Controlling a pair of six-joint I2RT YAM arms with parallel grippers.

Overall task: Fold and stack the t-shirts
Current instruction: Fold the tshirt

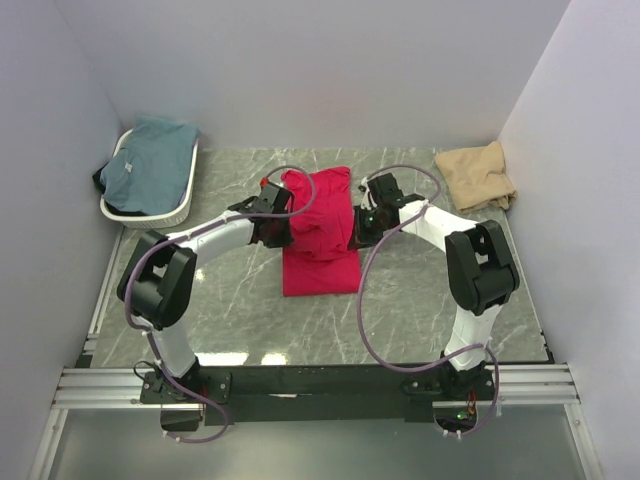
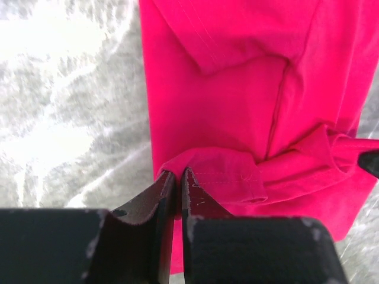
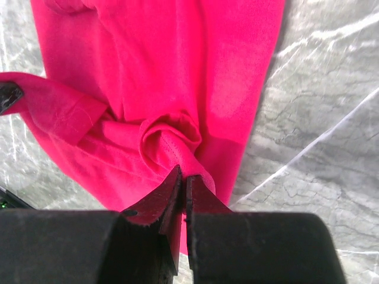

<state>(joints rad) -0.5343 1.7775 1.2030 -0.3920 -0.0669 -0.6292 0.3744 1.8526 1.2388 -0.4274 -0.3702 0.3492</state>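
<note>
Grey marble counter (image 1: 230,300) holds the red shirt (image 1: 320,258) at its centre. The left pincer (image 2: 177,175) and right pincer (image 3: 183,178) are each clamped on the shirt's edge. The tan shirt (image 1: 478,175) lies at two o'clock, and the teal shirt (image 1: 150,160) sits in the basket (image 1: 182,205) at ten o'clock.

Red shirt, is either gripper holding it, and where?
Both. The left gripper pinches a hemmed fold on the left edge of the red shirt, the right gripper a bunched fold on its right edge.

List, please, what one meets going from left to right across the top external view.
basket holding the teal shirt → left gripper → red shirt → right gripper → beige shirt
</note>
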